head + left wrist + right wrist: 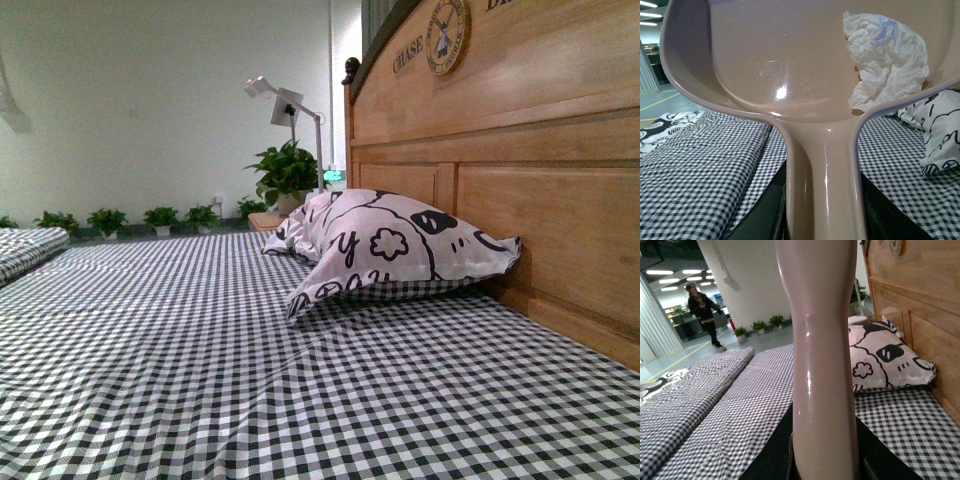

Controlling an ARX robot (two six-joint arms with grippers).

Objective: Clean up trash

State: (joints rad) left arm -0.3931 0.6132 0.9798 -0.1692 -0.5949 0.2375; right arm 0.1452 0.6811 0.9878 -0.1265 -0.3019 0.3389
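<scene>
Dustpan, beige plastic, fills the left wrist view; left gripper at lower centre grasps its handle. Tissue wad lies inside, upper right. Right gripper grasps a beige handle, likely a brush. Judgement: collection done; next, carry level to disposal.

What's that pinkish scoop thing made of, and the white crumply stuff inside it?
The scoop looks like smooth, glossy plastic: lamps reflect as bright spots on it. The white wad seems to be thin tissue paper, matte and full of soft creases.
</scene>
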